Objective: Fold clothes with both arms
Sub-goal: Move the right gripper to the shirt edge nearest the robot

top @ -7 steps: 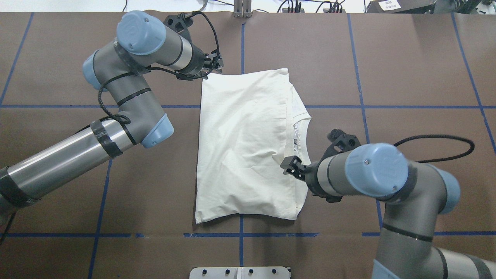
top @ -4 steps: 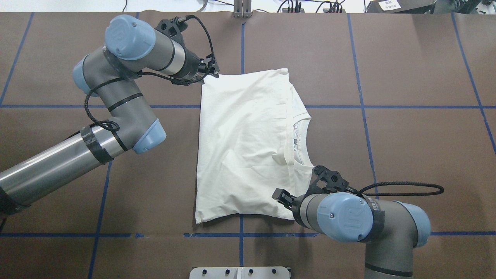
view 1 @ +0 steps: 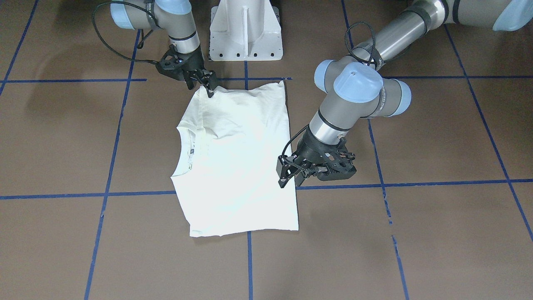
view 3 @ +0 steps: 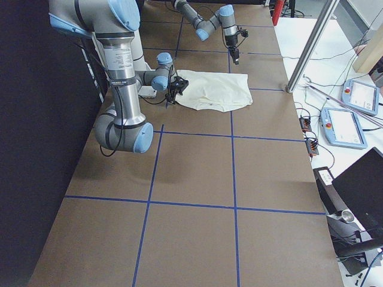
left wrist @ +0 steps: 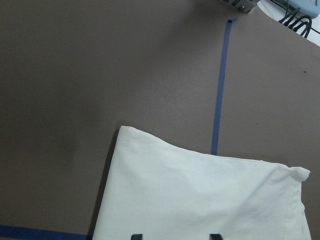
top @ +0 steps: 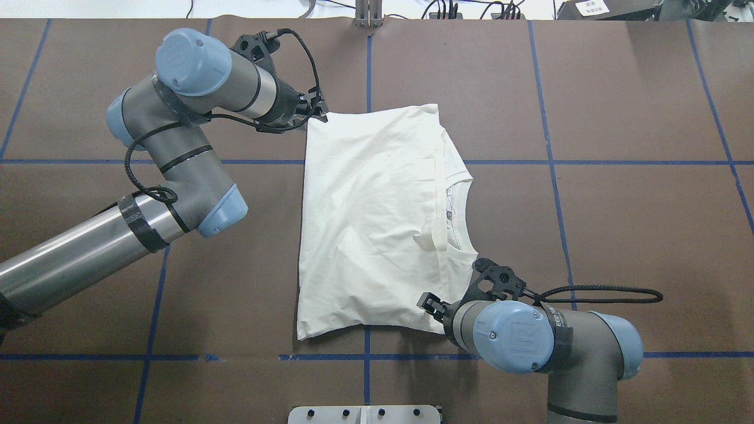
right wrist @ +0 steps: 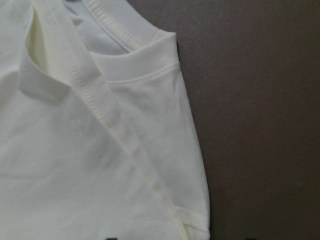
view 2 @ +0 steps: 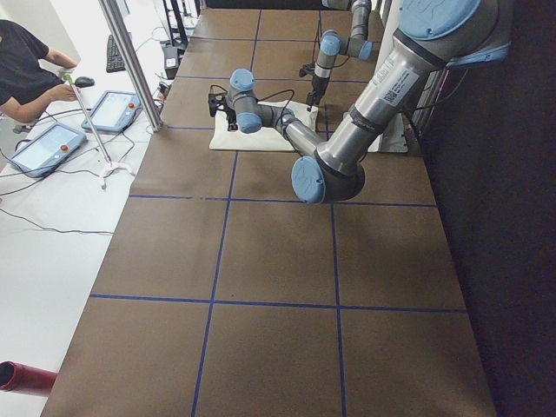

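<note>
The clothes are one cream shirt (top: 371, 224), lying folded flat in a rectangle on the brown table, also seen in the front view (view 1: 237, 166). Its ribbed collar (top: 455, 206) faces the robot's right. No print shows except a small label inside the collar. My left gripper (top: 318, 113) hovers at the shirt's far-left corner and is open; in the left wrist view its fingertips (left wrist: 136, 236) stand apart over the cloth (left wrist: 200, 195). My right gripper (top: 427, 303) is open over the near-right corner, by the shoulder.
The white pedestal base (view 1: 245, 29) stands at the robot's side of the table. Blue tape lines (top: 548, 162) grid the brown tabletop. A metal plate (top: 365, 414) sits at the near edge. A person (view 2: 26, 74) and control tablets (view 2: 113, 109) are beyond the far edge.
My right arm has swung back toward the robot along the shirt's right edge, from beside the collar to the near-right corner. The left gripper shifted slightly left at the far corner.
</note>
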